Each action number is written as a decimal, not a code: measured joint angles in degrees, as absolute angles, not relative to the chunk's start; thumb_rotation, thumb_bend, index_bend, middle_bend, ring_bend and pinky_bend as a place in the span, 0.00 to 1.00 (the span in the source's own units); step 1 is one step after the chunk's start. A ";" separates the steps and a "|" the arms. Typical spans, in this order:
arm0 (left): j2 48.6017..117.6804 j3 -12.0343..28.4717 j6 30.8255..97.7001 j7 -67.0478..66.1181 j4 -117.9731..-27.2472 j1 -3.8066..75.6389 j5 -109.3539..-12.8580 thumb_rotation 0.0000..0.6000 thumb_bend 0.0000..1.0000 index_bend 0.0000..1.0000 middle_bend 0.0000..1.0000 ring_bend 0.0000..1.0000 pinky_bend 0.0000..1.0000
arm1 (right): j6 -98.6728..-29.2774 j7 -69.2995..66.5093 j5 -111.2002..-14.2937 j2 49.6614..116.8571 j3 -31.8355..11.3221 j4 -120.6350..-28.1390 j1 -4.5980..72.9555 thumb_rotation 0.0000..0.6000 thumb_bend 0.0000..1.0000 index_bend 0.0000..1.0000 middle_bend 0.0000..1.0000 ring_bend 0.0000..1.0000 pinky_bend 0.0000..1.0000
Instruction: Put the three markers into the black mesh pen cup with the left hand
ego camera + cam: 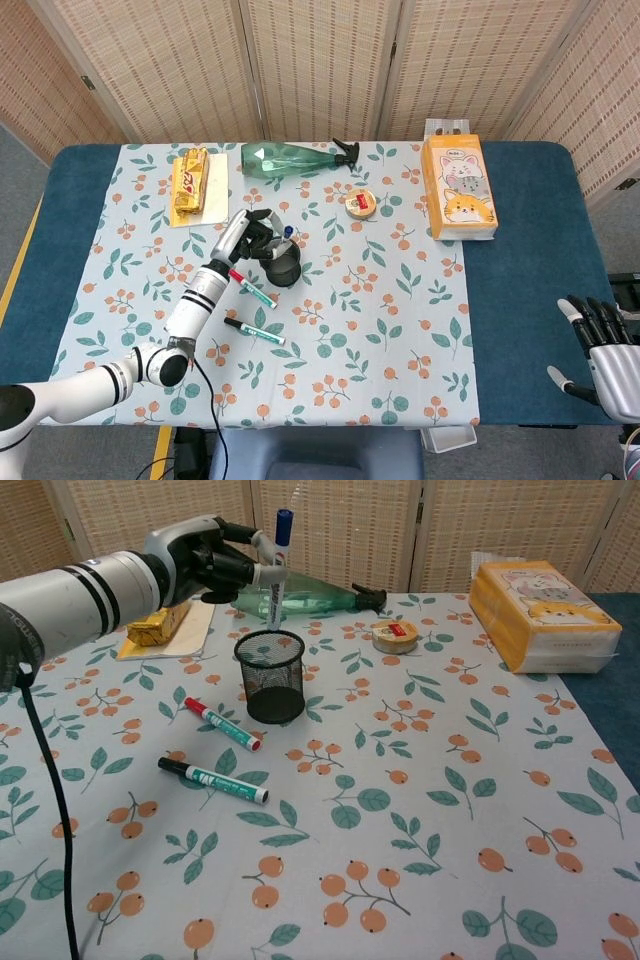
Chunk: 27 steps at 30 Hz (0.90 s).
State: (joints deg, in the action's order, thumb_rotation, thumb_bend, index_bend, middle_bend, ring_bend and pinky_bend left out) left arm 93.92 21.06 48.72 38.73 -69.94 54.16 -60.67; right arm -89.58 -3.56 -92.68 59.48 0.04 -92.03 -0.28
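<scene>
The left hand (205, 562) pinches the blue-capped marker (277, 568) upright just above the black mesh pen cup (269, 675), so the first drop is in hand, needing a slight lowering and release, while the red-capped marker (222, 724) and black-capped marker (212, 779) wait near the cup.

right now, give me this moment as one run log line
left hand: holds blue-capped marker upright over pen cup | red-capped marker, black-capped marker: on table | right hand: idle

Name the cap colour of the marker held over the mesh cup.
Blue: the marker in the left robot hand has a blue cap, clearest in the chest view.
</scene>
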 measured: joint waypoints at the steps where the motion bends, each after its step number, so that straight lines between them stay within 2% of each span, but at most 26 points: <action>1: 94.29 21.02 48.54 39.02 -69.34 54.05 -60.92 1.00 0.35 0.63 1.00 1.00 1.00 | -89.79 -3.68 -92.77 59.48 0.09 -91.97 -0.44 1.00 0.20 0.05 0.05 0.03 0.00; 7: 96.87 20.39 47.52 40.96 -65.38 53.29 -63.16 1.00 0.35 0.61 1.00 1.00 1.00 | -90.31 -3.52 -93.22 59.53 0.25 -91.95 -0.69 1.00 0.20 0.05 0.05 0.03 0.00; 11: 98.58 19.71 47.63 41.49 -62.51 52.80 -64.84 1.00 0.29 0.43 1.00 1.00 1.00 | -90.62 -3.34 -93.31 59.64 0.30 -91.89 -0.88 1.00 0.20 0.05 0.05 0.03 0.00; 15: 99.58 19.19 48.19 41.53 -60.12 52.28 -66.72 1.00 0.24 0.36 1.00 1.00 1.00 | -90.45 -3.08 -93.30 59.73 0.31 -91.91 -0.83 1.00 0.20 0.05 0.05 0.03 0.00; 22: 97.23 18.62 48.99 40.13 -62.39 51.15 -68.84 1.00 0.23 0.34 1.00 1.00 1.00 | -89.78 -2.50 -92.98 59.75 0.31 -92.20 -0.59 1.00 0.20 0.05 0.05 0.03 0.00; 27: 90.70 16.70 52.79 35.05 -71.28 48.25 -71.99 1.00 0.23 0.37 1.00 1.00 1.00 | -89.04 -2.78 -93.11 59.58 0.42 -92.18 -0.23 1.00 0.20 0.05 0.05 0.03 0.00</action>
State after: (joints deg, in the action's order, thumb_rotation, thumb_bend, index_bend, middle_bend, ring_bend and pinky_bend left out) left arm 90.70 16.70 52.79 35.05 -71.28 48.25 -71.99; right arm -89.04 -2.78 -93.11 59.58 0.42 -92.18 -0.23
